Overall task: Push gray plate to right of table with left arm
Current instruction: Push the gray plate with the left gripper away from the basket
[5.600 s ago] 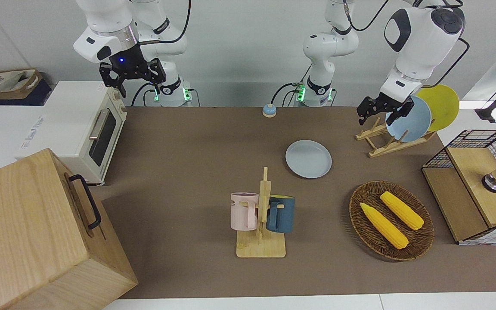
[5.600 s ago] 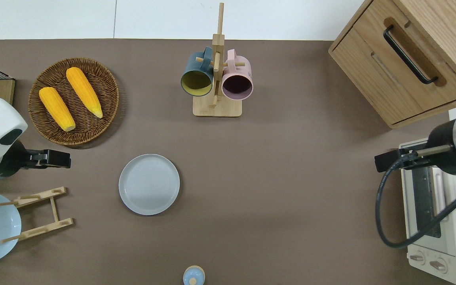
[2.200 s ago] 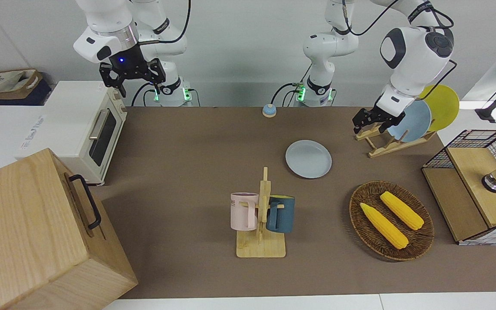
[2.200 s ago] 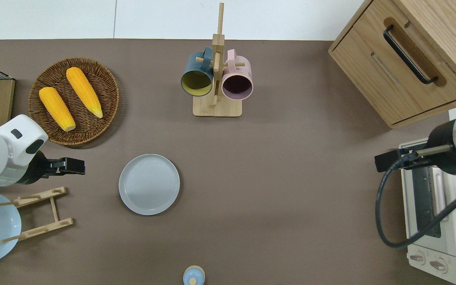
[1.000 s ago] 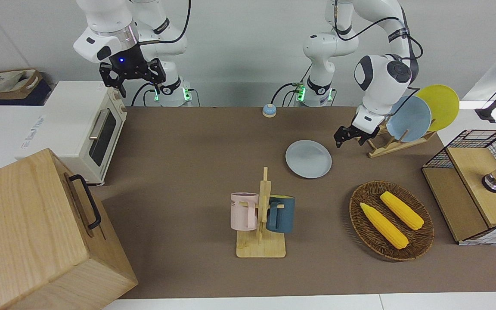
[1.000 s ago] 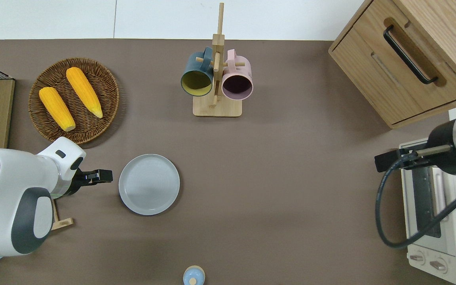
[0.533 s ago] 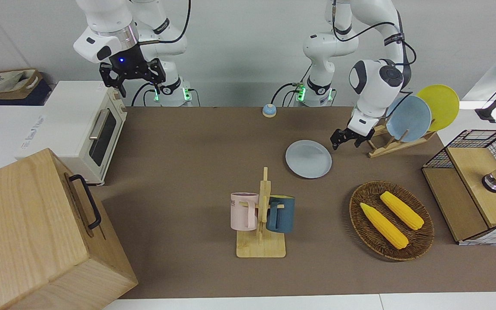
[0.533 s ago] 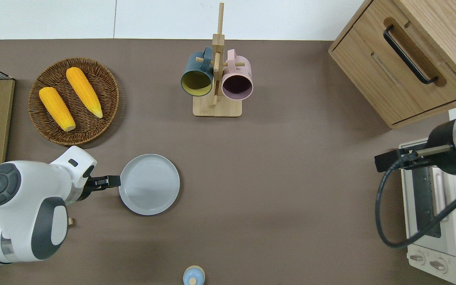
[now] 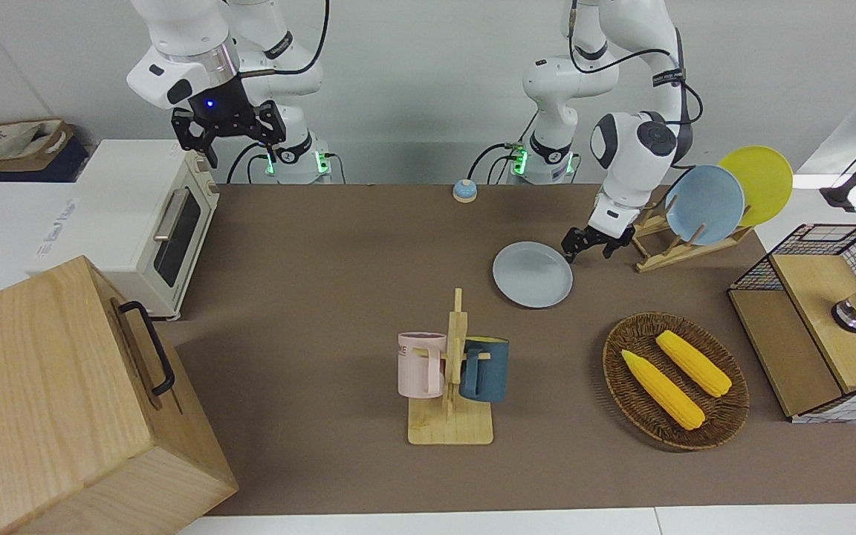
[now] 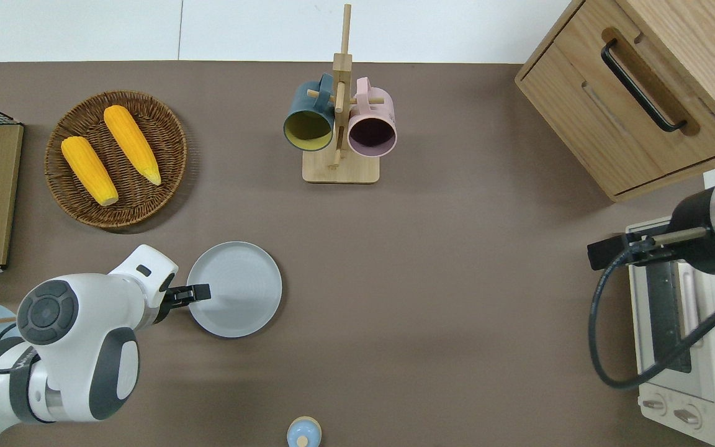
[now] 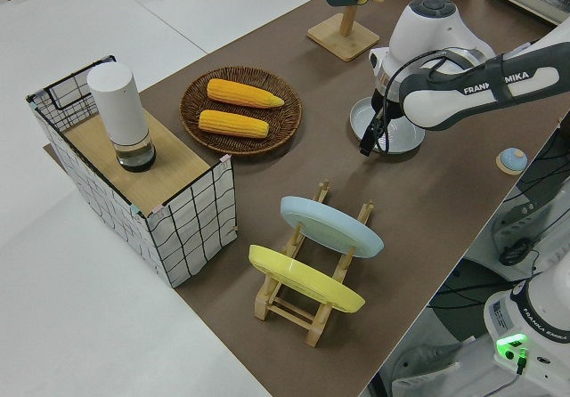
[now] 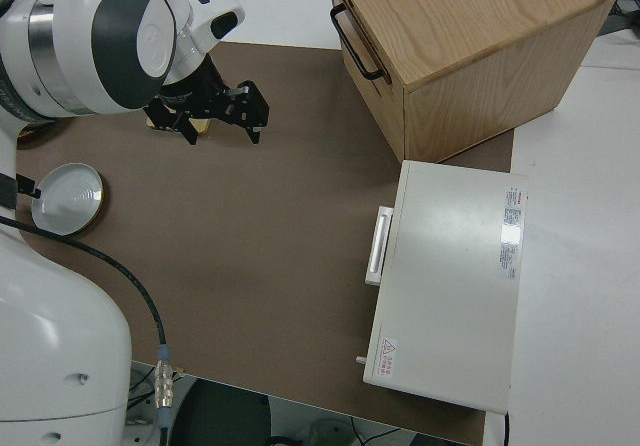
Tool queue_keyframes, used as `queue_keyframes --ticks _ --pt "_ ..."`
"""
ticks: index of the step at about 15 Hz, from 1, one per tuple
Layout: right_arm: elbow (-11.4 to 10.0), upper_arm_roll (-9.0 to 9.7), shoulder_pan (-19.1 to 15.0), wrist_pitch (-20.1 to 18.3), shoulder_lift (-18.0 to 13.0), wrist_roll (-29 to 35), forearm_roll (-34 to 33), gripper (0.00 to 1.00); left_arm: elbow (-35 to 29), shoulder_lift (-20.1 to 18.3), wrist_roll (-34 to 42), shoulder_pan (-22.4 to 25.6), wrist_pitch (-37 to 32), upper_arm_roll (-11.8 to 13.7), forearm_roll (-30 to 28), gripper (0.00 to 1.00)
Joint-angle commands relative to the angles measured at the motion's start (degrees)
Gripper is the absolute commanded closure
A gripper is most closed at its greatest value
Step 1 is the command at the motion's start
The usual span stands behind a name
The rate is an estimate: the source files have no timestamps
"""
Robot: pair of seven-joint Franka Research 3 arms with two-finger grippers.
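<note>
gray plate [image 10: 239, 292], flat on table [image 10: 432, 279]

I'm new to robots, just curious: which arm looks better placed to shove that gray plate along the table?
The left. Its gripper is already at the gray plate's rim toward the left arm's end of the table; the right arm is parked.

robotics lab, staged as a kitchen. two white arms [image 9: 636, 141] bolted at one desk [image 9: 339, 245] with brown cover, cables and green base lights [image 9: 521, 160]. props: toaster oven [image 9: 153, 223], mug rack [image 9: 452, 371], plate rack [image 9: 677, 241], corn basket [image 9: 677, 380], wood cabinet [image 9: 64, 401]. bare white walls.
</note>
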Motion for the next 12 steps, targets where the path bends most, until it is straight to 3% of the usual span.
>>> queue_keyframes --ticks 1,12 --pt "0.5 0.77 -1.2 -0.8 -0.2 0.1 0.6 0.017 -1.6 0.7 -1.0 -1.3 2.8 0.5 -0.7 0.0" --pt "0.5 0.86 -1.2 -0.8 -0.2 0.1 0.6 0.017 -1.7 2.7 -1.0 -1.6 4.0 0.5 -0.7 0.03"
